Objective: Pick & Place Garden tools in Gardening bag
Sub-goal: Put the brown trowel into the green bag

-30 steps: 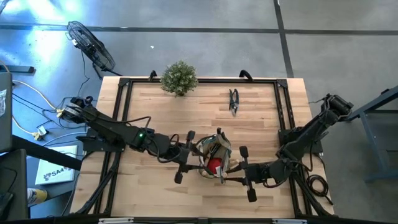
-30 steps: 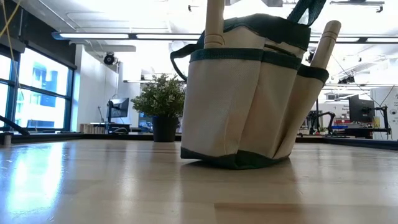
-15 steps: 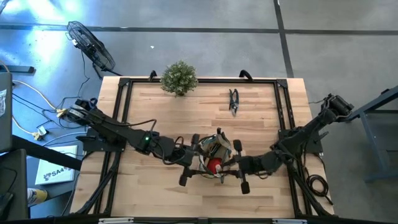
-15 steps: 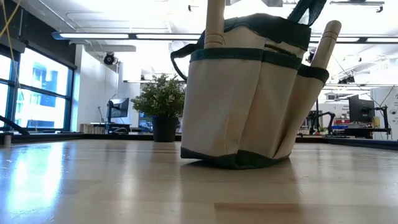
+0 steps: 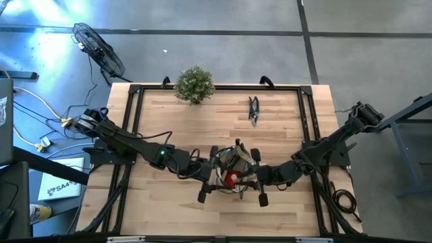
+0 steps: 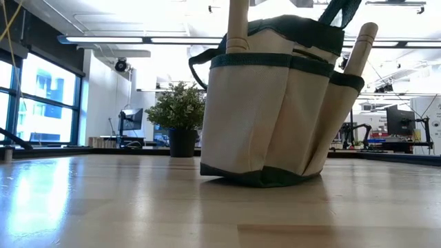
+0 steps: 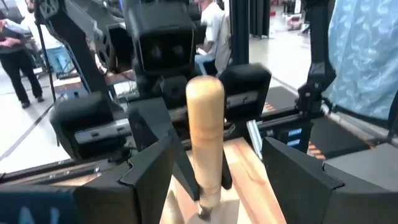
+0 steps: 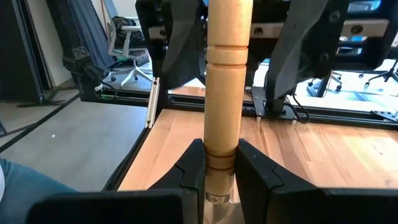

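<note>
Right gripper (image 8: 221, 171) pinches a wooden handle (image 8: 226, 81) over the bag (image 5: 232, 169); left gripper (image 7: 211, 168) spread around the same handle (image 7: 205, 137). Snips (image 5: 254, 110) near table's (image 5: 283, 131) far edge.

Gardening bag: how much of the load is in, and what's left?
Done: wooden handles already stand in the gardening bag. In hand: the right gripper is shut on a wooden-handled tool at the bag, with the left gripper open around it. Left: the dark snips on the table.

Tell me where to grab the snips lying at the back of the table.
Grip the snips across their middle, coming straight down from above. They lie flat on the bare table, long and thin, pointing roughly front to back, so close the fingers across the narrow width.
</note>
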Tool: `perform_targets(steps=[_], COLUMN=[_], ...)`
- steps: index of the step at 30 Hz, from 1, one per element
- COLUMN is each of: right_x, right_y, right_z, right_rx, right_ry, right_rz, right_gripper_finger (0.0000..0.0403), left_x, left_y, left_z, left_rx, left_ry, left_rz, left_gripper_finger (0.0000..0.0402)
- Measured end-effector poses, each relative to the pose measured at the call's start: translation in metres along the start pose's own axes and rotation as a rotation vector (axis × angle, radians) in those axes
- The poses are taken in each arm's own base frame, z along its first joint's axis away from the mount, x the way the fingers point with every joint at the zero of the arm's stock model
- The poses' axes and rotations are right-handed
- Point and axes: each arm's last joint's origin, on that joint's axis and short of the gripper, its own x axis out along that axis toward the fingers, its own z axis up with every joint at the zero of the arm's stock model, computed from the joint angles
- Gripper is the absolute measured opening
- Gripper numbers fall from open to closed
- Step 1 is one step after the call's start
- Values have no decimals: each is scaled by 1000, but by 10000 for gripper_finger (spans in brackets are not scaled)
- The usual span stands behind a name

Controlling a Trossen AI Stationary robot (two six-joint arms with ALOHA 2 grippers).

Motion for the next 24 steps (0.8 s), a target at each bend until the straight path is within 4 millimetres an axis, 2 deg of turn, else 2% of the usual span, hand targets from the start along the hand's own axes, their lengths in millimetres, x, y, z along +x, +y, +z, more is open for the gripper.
perform_targets(steps=[24], right_x=[0], right_y=[0], right_z=[0], right_rx=[-2], right_ry=[4], right_rz=[1], right_gripper_finger=[46], left_x=[4], left_y=[-1], left_z=[2], left_rx=[-8], left_ry=[-57], left_rz=[-2], left_gripper_finger=[239])
